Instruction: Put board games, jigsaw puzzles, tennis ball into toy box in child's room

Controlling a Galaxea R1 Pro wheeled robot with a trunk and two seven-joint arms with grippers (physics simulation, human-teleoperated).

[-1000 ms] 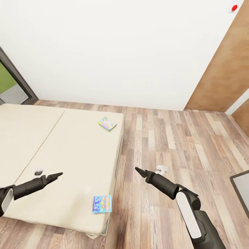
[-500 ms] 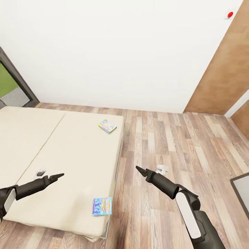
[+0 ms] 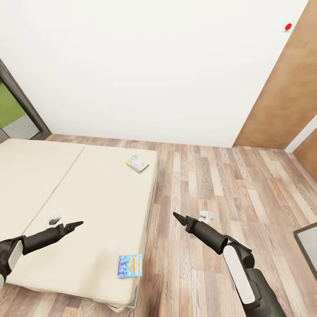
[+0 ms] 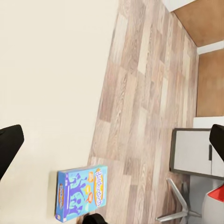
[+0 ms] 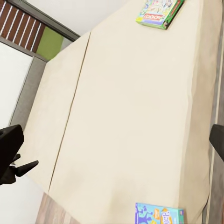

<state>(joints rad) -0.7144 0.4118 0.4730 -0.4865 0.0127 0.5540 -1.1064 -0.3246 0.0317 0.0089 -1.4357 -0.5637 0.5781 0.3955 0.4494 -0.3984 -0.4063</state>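
Head view: we saw the left gripper [image 3: 78, 224] open over the bed [image 3: 79, 198], the blue board game [image 3: 130, 265] nearer us and to its right by the mattress edge, the pastel board game [image 3: 137, 163] far ahead. The right gripper [image 3: 176, 215], also open, hung over floor. Left wrist view: fingertips looked spread; best to stay open above the blue box [image 4: 81, 193] and pinch its edge. Right wrist view: both games lay flat, well apart.

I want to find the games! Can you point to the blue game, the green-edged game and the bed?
blue game [image 3: 130, 265], head view, middle of its lid
green-edged game [image 3: 137, 163], head view, middle of its lid
bed [image 3: 92, 207], head view, bare mattress
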